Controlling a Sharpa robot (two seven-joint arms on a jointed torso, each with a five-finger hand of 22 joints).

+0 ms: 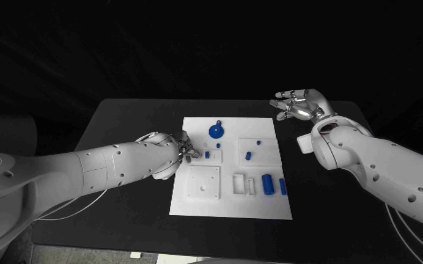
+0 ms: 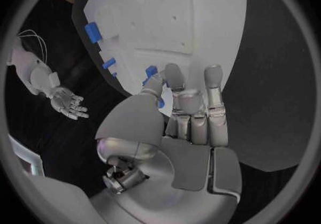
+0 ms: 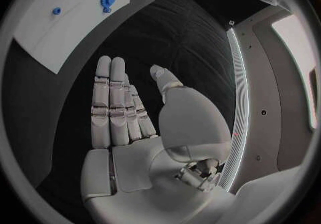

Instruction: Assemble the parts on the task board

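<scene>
1. Lying nearest the robot, the front edge of the white task board (image 1: 231,211) sits on the black table (image 1: 132,215), and the board runs lengthwise away toward the table's far side.
2. On the board's near half, a square white block (image 1: 205,182) lies toward the left, with a small white frame (image 1: 244,184) beside it.
3. Next to that frame, a blue cylinder (image 1: 267,185) lies on its side, and a thinner blue bar (image 1: 283,186) lies just beside it near the board's right edge.
4. The left hand (image 1: 181,148) rests at the board's left edge, about halfway up, fingers reaching onto the white surface.
5. In the left wrist view, the left hand's fingertips (image 2: 175,74) lie on the board next to a small blue part (image 2: 151,71); whether they pinch it I cannot tell.
6. A short blue peg (image 1: 207,154) stands just beside those fingers, and a second small blue piece (image 1: 219,146) lies a little farther in.
7. Right of centre, a small blue part (image 1: 249,154) sits in a raised white panel (image 1: 257,150), with a tiny blue stud (image 1: 257,143) near it.
8. Farther up, a round blue disc (image 1: 216,131) with a short stem lies on the board's far half.
9. The right hand (image 1: 299,106) hovers off the board by the far right corner, fingers loosely curled, holding nothing.
10. The right wrist view shows that hand's fingers (image 3: 110,101) straight and close together over the dark table.
</scene>
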